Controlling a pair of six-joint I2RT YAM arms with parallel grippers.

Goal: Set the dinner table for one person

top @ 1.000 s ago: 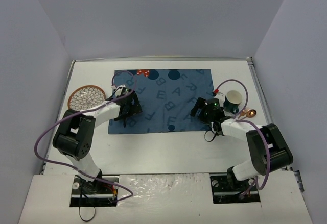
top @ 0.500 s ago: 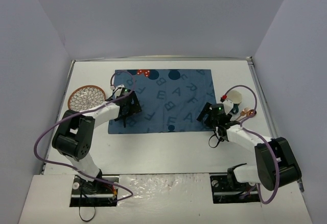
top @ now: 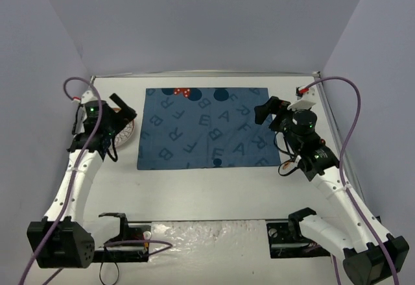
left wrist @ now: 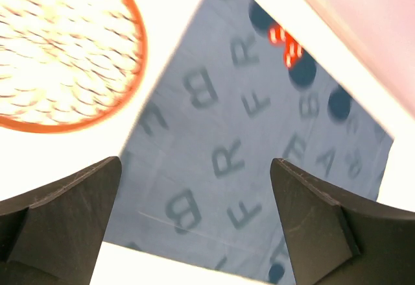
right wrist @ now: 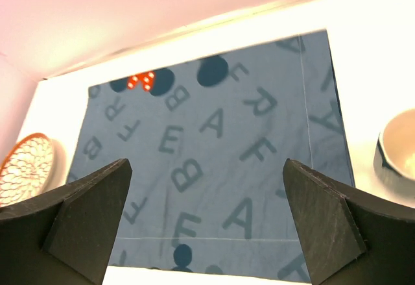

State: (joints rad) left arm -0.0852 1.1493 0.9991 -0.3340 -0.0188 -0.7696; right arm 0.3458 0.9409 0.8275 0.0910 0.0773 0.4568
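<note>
- Both of our grippers hang with jaws wide apart and empty: the left gripper (left wrist: 194,168) by the orange-rimmed plate (left wrist: 58,45), the right gripper (right wrist: 206,165) near the white cup (right wrist: 397,150).
- We see the dinner table (top: 207,191) under everything, with the lettered placemat (top: 207,129) flat on it.

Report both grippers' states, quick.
Left gripper: open, holding nothing.
Right gripper: open, holding nothing.

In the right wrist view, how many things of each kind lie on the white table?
Blue letter-printed placemat: 1
Orange-rimmed plate: 1
Cup: 1
Total on the dinner table: 3
</note>
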